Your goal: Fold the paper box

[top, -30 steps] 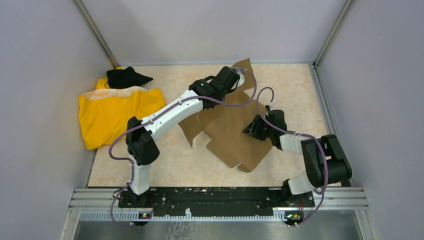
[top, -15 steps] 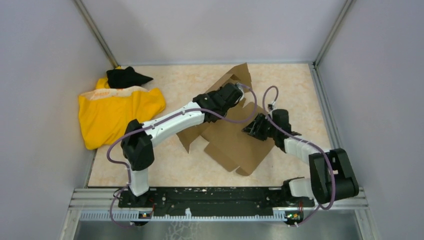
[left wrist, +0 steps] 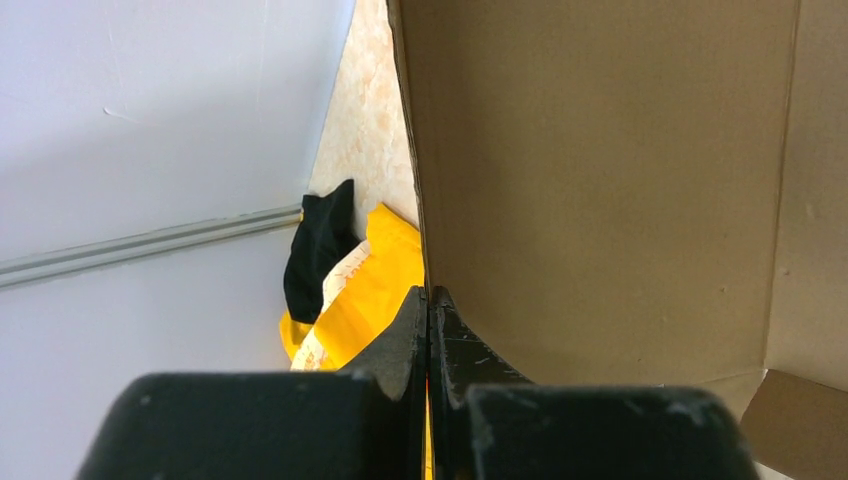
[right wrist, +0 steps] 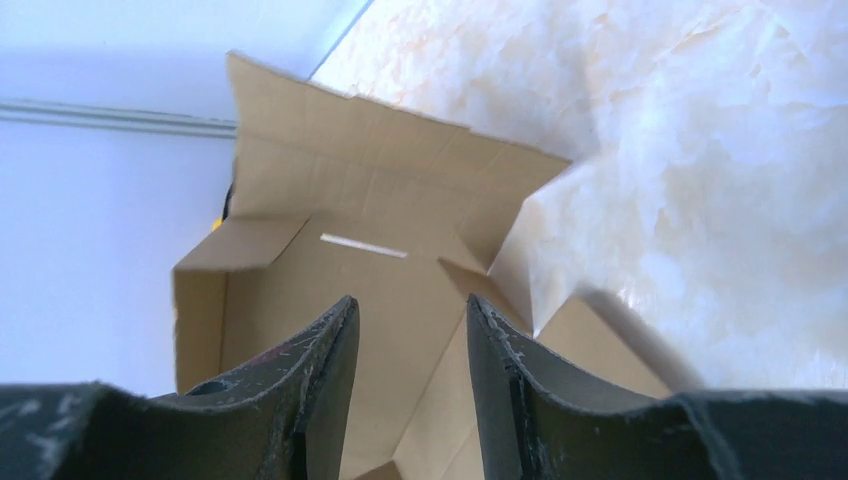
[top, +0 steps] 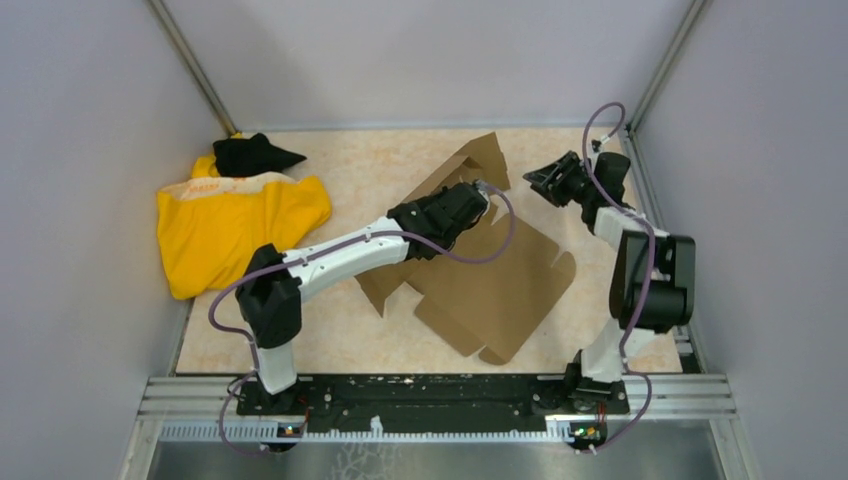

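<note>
Brown corrugated cardboard, one item: the paper box [top: 505,285], a die-cut sheet with flaps and tabs, lying mid-table and mostly flat. Surface plain and unprinted, with scored creases. My right wrist view shows a narrow slot cut in one panel. The far panel stands steeply off the table [top: 330,165] with a side flap angled inward, while the near panels and tabs lie flat.

Left claw [top: 478,196]: pinched tight on the edge of the raised panel, with only the board's thickness between the fingers. In my left wrist view the panel's inner face fills the right of the frame.

Right claw [top: 540,178]: fingers parted to a modest gap, holding nothing. It hangs apart from the sheet near the far right corner of the table, pointed back toward the box.

Step in hand, as I judge it: raising the first wall. Folding is barely begun and no side is locked.

Next move calls for: my left claw keeping the wall upright along its crease while my right comes in to a side flap and turns it up. The board is thin, so I want a light, square grip or it may buckle off the score.

Also present: yellow cloth [top: 235,230] with a black cloth [top: 250,155] on it, far left, well apart from the box
</note>
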You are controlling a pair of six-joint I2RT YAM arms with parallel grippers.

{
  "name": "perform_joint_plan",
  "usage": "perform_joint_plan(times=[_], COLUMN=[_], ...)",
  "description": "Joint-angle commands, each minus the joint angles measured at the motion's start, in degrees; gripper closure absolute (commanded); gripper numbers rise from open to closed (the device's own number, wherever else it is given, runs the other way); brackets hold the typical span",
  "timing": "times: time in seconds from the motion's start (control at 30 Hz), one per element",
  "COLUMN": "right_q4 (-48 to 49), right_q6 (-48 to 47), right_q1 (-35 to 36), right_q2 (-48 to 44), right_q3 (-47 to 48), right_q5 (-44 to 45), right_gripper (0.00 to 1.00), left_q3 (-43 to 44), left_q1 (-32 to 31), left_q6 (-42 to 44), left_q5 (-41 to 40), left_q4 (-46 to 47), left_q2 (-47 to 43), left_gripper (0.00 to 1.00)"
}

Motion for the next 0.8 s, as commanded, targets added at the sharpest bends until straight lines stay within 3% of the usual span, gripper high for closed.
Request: perform_joint_plan(times=[0.0,0.33,0.6,0.77], right_q4=[7.9,20.4,29.8,30.6], right_q6=[3.9,10.5,16.4,17.5], right_q1=[-0.8,-1.6,-2.6,-3.0], right_q2=[8.9,23.3,25.5,27.3], right_q3=[6.7,13.2,10.8,13.0], right_q5=[-3.7,-4.9,-4.8,-5.3], right_gripper=[0.57,0.57,0.58,0.58], left_q3=[-1.0,-3.2,-3.6,-3.7], left_q1=[-2.0,-5.9,-6.0,-6.1], left_q6=[3.7,10.1,10.3,10.2], left_q5=[-3.1,-7.7,-7.9,-7.8], left_q4=[3.9,9.9,9.7,9.4], left_q2=[-2.6,-2.1,-1.2,-0.7], left_gripper=[1.00,1.00,1.00,1.00])
